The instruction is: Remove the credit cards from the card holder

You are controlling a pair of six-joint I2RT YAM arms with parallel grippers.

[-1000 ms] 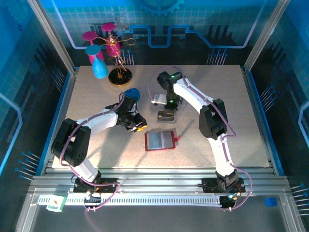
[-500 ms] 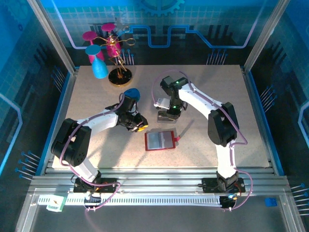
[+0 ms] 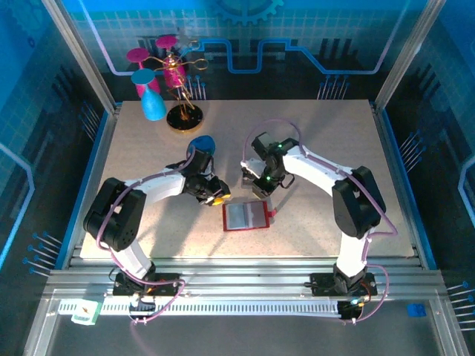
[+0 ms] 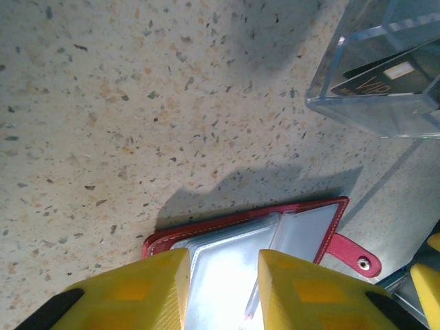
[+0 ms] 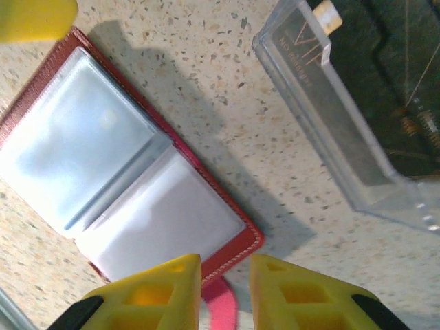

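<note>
The red card holder [image 3: 246, 216] lies open and flat on the speckled table [image 3: 148, 156], near the front edge, with its shiny grey-blue pockets facing up. Its small snap tab [image 4: 354, 255] sticks out on the right side. Just behind the holder stands a clear plastic tray [image 5: 330, 117], apart from it, and a dark card [image 4: 375, 82] with the letters "VIP" lies inside the tray.

The left gripper [image 4: 223, 260] hangs just off the back left corner of the holder. Its 2 yellow fingers are parted a little and nothing is between them. The right gripper [image 5: 225, 267] hangs over the gap between the tray and the holder. Its 2 fingers stand close together with a narrow gap, and they grasp nothing. From the right wrist, the tab shows through this gap, lower down on the table.
</note>
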